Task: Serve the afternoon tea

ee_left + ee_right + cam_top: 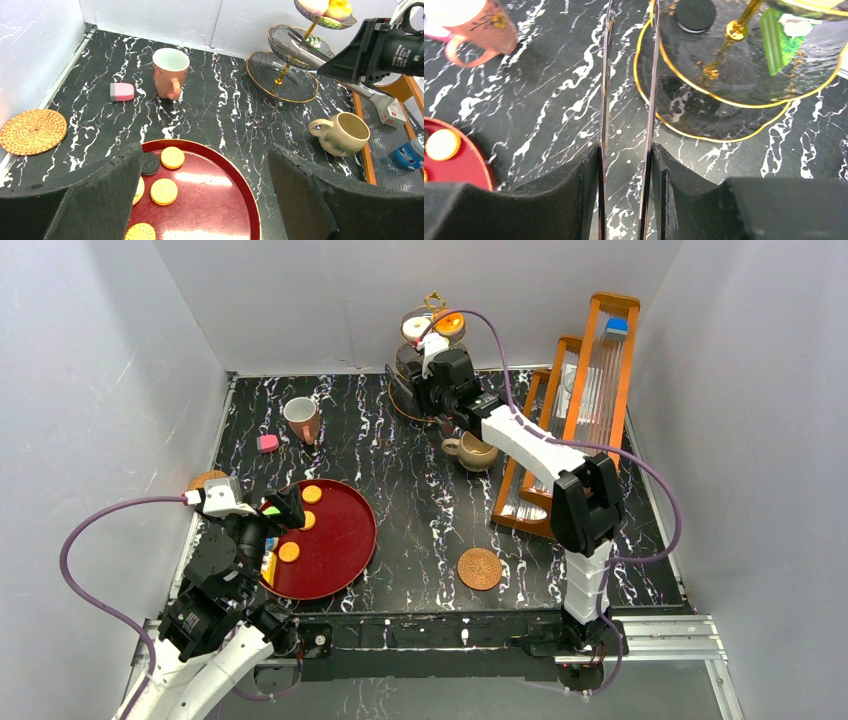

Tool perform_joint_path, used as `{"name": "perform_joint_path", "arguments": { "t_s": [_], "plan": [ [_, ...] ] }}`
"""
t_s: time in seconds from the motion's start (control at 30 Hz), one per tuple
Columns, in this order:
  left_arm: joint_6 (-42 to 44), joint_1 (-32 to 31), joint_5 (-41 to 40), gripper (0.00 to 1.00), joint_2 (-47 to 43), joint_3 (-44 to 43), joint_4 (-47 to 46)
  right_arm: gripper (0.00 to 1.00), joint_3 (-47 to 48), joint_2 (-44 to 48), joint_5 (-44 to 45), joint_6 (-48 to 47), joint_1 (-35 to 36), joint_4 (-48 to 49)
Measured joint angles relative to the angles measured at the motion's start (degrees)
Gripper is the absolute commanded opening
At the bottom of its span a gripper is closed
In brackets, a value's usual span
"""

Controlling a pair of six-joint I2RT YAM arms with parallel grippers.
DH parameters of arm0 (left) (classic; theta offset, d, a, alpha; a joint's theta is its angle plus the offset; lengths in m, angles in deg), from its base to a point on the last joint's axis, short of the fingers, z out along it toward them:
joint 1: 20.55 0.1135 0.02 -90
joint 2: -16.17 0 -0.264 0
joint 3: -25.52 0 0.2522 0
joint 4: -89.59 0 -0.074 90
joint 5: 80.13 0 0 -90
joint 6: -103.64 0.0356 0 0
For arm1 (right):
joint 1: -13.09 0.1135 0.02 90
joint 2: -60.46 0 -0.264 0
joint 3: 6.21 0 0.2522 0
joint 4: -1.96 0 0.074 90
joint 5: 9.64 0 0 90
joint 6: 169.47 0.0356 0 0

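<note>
My left gripper (285, 510) (205, 150) is open and empty above the left side of the round red tray (240, 200). Several yellow cookies (164, 191) and a dark cookie (150, 163) lie on the tray. My right gripper (432, 392) (624, 150) is holding the tongs (604, 90). The tongs (300, 50) reach to the gold three-tier stand (432, 330) (290, 75). A dark cookie (695, 14) lies on one tier and donuts (327, 9) on the top tier. A pinkish mug (301, 418) (170, 70) and a beige mug (475, 450) (342, 132) stand on the table.
Woven coasters lie at the left edge (207, 480) (32, 131) and near the front (479, 568). A pink cake piece (267, 443) (122, 91) lies left of the pinkish mug. An orange wooden rack (590, 390) stands along the right side.
</note>
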Motion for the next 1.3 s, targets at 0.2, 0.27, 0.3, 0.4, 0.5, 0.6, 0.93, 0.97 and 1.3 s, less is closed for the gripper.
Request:
{"name": "perform_joint_path", "arguments": {
  "t_s": [0.2, 0.27, 0.3, 0.4, 0.5, 0.6, 0.93, 0.97, 1.3],
  "plan": [
    [0.0, 0.0, 0.0, 0.92, 0.0, 0.0, 0.0, 0.48, -6.4, 6.0, -2.8, -1.7, 2.8, 1.6],
    [0.0, 0.0, 0.0, 0.92, 0.0, 0.0, 0.0, 0.48, -8.9, 8.4, -3.6, -2.2, 3.9, 2.0],
    [0.0, 0.0, 0.0, 0.92, 0.1, 0.0, 0.0, 0.48, -9.9, 9.4, -4.0, -2.4, 4.4, 2.2],
    [0.0, 0.0, 0.0, 0.92, 0.2, 0.0, 0.0, 0.48, -14.4, 13.2, -5.6, -3.0, 6.3, 3.5],
    [0.0, 0.0, 0.0, 0.92, 0.2, 0.0, 0.0, 0.48, -18.6, 16.6, -6.8, -3.1, 8.4, 5.0],
    [0.0, 0.0, 0.0, 0.92, 0.3, 0.0, 0.0, 0.48, -23.1, 19.3, -8.0, -3.1, 10.6, 7.1],
    [0.0, 0.0, -0.3, 0.92, 0.2, 0.0, 0.0, 0.49, -30.1, 20.3, -10.6, -3.0, 18.0, 9.2],
    [0.0, 0.0, -0.4, 0.92, 0.1, 0.0, 0.0, 0.49, -30.3, 20.0, -11.2, -2.9, 18.9, 9.4],
    [0.0, 0.0, -1.6, 0.92, -0.9, 0.0, 0.0, 0.51, -30.4, 12.6, -14.8, -3.0, 25.7, 11.1]
  ]
}}
